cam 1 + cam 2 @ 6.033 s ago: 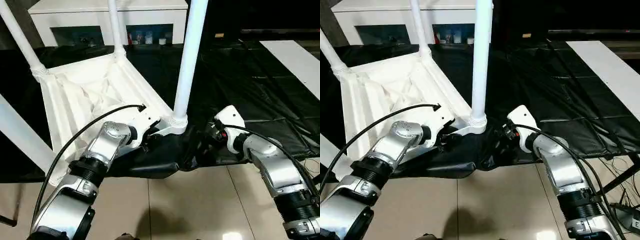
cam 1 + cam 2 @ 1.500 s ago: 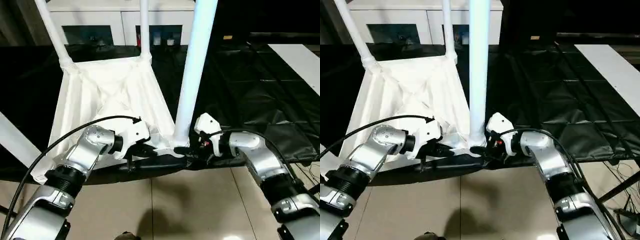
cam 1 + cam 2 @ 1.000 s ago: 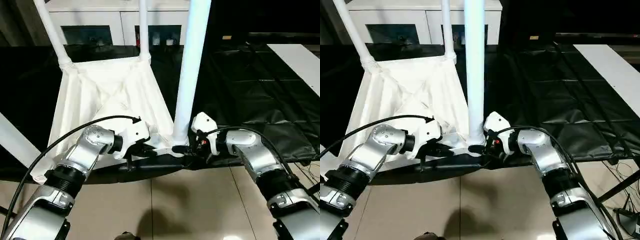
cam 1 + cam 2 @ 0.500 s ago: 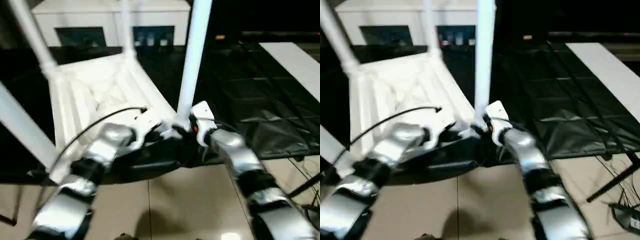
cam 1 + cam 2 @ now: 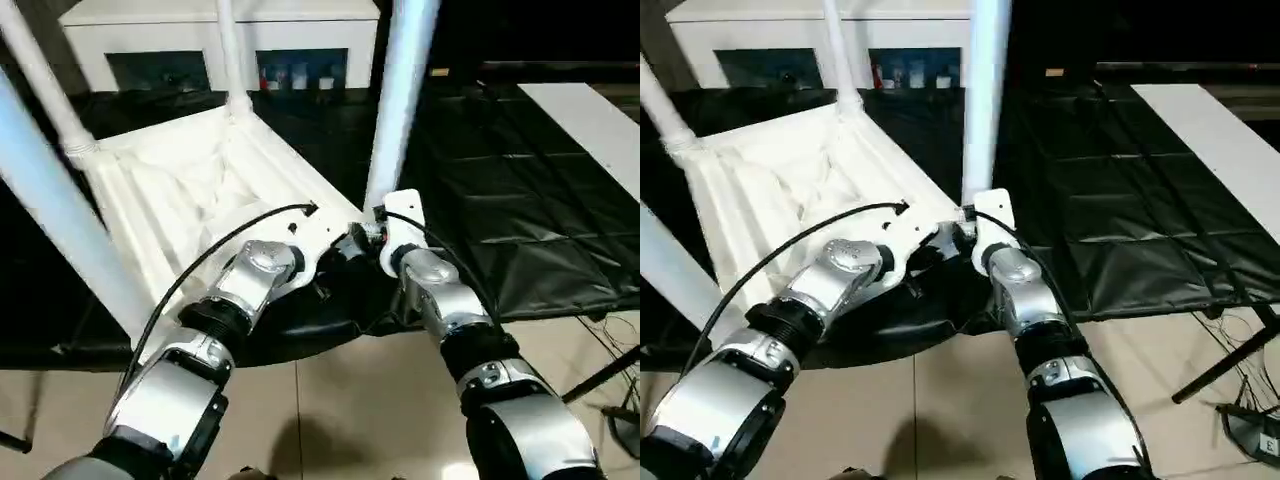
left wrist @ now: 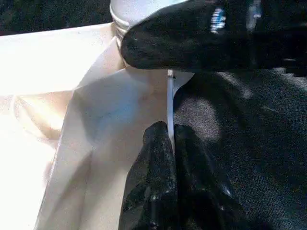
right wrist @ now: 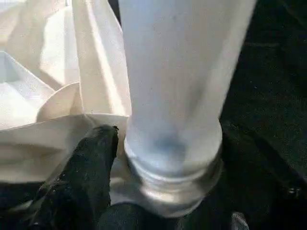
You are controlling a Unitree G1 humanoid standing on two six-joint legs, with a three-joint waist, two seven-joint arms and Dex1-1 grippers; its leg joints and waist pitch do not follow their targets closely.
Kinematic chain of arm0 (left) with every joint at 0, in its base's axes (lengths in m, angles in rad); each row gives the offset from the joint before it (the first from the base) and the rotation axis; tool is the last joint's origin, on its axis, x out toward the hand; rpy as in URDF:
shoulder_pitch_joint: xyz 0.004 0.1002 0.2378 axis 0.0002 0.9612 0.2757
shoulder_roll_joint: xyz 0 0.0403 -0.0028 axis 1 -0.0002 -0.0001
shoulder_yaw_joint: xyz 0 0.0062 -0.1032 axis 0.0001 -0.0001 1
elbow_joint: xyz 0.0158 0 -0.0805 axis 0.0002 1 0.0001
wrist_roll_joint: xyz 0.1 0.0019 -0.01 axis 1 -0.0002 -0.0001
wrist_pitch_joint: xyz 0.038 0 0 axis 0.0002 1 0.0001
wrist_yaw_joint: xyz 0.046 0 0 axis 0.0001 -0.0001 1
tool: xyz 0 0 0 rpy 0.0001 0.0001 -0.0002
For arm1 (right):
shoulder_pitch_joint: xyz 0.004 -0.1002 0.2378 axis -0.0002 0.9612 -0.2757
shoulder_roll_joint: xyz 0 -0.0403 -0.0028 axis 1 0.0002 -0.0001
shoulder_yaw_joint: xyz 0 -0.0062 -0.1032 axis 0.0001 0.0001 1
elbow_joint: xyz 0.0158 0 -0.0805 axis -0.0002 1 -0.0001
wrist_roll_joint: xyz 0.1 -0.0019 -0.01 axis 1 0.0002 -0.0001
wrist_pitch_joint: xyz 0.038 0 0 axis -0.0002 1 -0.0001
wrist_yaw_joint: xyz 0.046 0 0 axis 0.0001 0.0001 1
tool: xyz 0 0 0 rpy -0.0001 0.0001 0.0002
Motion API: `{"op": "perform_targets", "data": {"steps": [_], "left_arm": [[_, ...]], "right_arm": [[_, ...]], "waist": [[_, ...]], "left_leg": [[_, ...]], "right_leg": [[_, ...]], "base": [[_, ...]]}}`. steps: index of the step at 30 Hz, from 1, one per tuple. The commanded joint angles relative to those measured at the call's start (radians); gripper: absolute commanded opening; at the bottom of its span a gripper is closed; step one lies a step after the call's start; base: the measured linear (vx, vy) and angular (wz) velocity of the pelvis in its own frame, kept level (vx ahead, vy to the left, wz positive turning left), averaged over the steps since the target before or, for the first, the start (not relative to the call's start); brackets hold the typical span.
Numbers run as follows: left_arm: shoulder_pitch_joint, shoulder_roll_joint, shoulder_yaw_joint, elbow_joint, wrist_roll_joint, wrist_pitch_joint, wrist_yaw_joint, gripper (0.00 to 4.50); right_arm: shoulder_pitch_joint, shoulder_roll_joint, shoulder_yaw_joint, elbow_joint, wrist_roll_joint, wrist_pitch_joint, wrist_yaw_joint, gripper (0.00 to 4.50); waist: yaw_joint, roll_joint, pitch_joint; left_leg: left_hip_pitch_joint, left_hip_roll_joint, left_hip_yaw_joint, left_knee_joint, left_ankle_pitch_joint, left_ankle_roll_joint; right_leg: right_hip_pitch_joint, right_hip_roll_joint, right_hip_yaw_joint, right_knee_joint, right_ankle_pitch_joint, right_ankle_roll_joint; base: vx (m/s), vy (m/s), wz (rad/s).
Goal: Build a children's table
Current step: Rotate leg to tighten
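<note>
Nearest you, both claws meet at the table's near corner. Your left claw [image 6: 171, 143] is pinched together on the thin edge of the tabletop [image 5: 200, 190]. Your right claw [image 7: 158, 191] stands apart around the base of the near leg [image 5: 403, 90], one finger [image 7: 88, 172] against its collar. That leg rises straight up from the socket, long axis vertical, and the right arm is closer to it. Beyond, the white ribbed top lies upside down on the black counter [image 5: 520, 200], with the other legs [image 5: 228, 50] standing upright at its corners.
</note>
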Motion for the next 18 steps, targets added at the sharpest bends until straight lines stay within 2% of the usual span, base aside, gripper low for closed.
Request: {"op": "perform_targets", "data": {"steps": [1,2,3,6,7,8,9,10,11,12,13,14,16,18], "left_arm": [[0.005,0.017,-0.001,-0.004,0.011,-0.011,0.004,0.0],[0.013,0.025,-0.007,-0.013,0.011,-0.008,-0.021,0.0],[0.029,0.039,-0.018,-0.032,0.012,-0.012,-0.07,0.0],[0.047,0.057,-0.03,-0.057,0.013,-0.036,-0.123,0.0],[0.069,0.081,-0.047,-0.092,0.01,-0.067,-0.186,0.0],[0.084,0.097,-0.059,-0.116,0.008,-0.087,-0.229,0.0],[0.105,0.116,-0.073,-0.15,-0.001,-0.105,-0.29,0.0],[0.11,0.121,-0.077,-0.159,-0.004,-0.109,-0.307,0.0],[0.14,0.156,-0.106,-0.216,-0.012,-0.131,-0.388,0.0],[0.155,0.178,-0.124,-0.249,-0.014,-0.13,-0.43,0.0],[0.169,0.2,-0.139,-0.279,-0.014,-0.125,-0.466,0.0],[0.185,0.225,-0.152,-0.318,-0.018,-0.118,-0.507,0.0],[0.196,0.242,-0.155,-0.348,-0.025,-0.106,-0.532,0.0],[0.209,0.266,-0.146,-0.383,-0.032,-0.103,-0.563,0.0]], "right_arm": [[0.014,0.011,0.048,-0.037,0.001,-0.009,0.07,3.84],[0.02,-0.004,0.059,-0.048,-0.004,-0.012,0.103,3.84],[0.033,-0.033,0.074,-0.071,-0.009,-0.017,0.175,3.84],[0.054,-0.062,0.078,-0.111,0.009,-0.005,0.265,3.84],[0.077,-0.101,0.1,-0.149,0.014,-0.011,0.349,3.84],[0.092,-0.129,0.117,-0.175,0.016,-0.017,0.405,3.84],[0.11,-0.16,0.137,-0.2,0.013,-0.028,0.463,3.84],[0.114,-0.169,0.143,-0.206,0.011,-0.032,0.478,3.84],[0.13,-0.199,0.153,-0.233,0.018,-0.04,0.533,3.84],[0.139,-0.216,0.157,-0.251,0.025,-0.042,0.564,3.84],[0.149,-0.234,0.163,-0.271,0.028,-0.05,0.593,3.84],[0.161,-0.256,0.169,-0.296,0.037,-0.052,0.632,3.84],[0.17,-0.274,0.171,-0.317,0.047,-0.052,0.668,3.84],[0.184,-0.302,0.173,-0.346,0.057,-0.047,0.739,3.84]], "waist": [[0.003,-0.011,-0.079],[0.003,-0.011,-0.079],[0.003,-0.017,-0.079],[-0.001,-0.016,-0.08],[0.002,-0.019,-0.078],[0.003,-0.016,-0.078],[0.003,-0.015,-0.079],[0.004,-0.016,-0.078],[0.005,-0.01,-0.077],[0.006,-0.01,-0.076],[0.006,-0.008,-0.075],[0.009,-0.005,-0.077],[0.021,0.0,-0.074],[0.028,-0.005,-0.073]], "left_leg": [[0.025,0.065,-0.035,-0.078,-0.137,0.064],[0.025,0.065,-0.035,-0.078,-0.136,0.065],[0.021,0.065,-0.035,-0.077,-0.122,0.075],[0.02,0.065,-0.034,-0.073,-0.104,0.094],[0.02,0.064,-0.035,-0.073,-0.115,0.104],[0.018,0.068,-0.035,-0.073,-0.117,0.105],[0.022,0.07,-0.034,-0.074,-0.119,0.108],[0.022,0.071,-0.034,-0.074,-0.123,0.107],[0.022,0.073,-0.036,-0.076,-0.139,0.096],[0.026,0.078,-0.034,-0.078,-0.152,0.088],[0.026,0.076,-0.033,-0.078,-0.157,0.081],[0.031,0.077,-0.032,-0.078,-0.165,0.072],[0.037,0.081,-0.03,-0.083,-0.196,0.049],[0.039,0.08,-0.028,-0.085,-0.204,0.037]], "right_leg": [[0.049,-0.083,0.043,-0.071,-0.073,-0.264],[0.049,-0.082,0.043,-0.071,-0.071,-0.264],[0.054,-0.084,0.042,-0.068,-0.058,-0.266],[0.052,-0.084,0.043,-0.066,-0.034,-0.274],[0.054,-0.084,0.042,-0.07,-0.045,-0.277],[0.056,-0.087,0.044,-0.068,-0.043,-0.273],[0.05,-0.083,0.043,-0.067,-0.039,-0.274],[0.051,-0.083,0.043,-0.067,-0.047,-0.273],[0.05,-0.085,0.043,-0.068,-0.068,-0.276],[0.045,-0.084,0.045,-0.069,-0.08,-0.276],[0.042,-0.082,0.044,-0.068,-0.085,-0.277],[0.041,-0.08,0.044,-0.069,-0.091,-0.278],[0.034,-0.078,0.045,-0.07,-0.114,-0.272],[0.034,-0.077,0.046,-0.07,-0.117,-0.266]], "base": [[0.0,0.0,0.0],[0.0,0.0,0.0],[0.0,0.0,0.0],[0.0,0.0,0.0],[0.0,0.0,0.0],[0.0,0.0,0.0],[0.0,0.0,0.0],[0.0,0.0,0.0],[0.0,0.0,0.0],[0.0,0.0,0.0],[0.0,0.0,0.0],[0.0,0.0,0.0],[0.0,0.0,0.0],[0.0,0.0,0.0]]}}
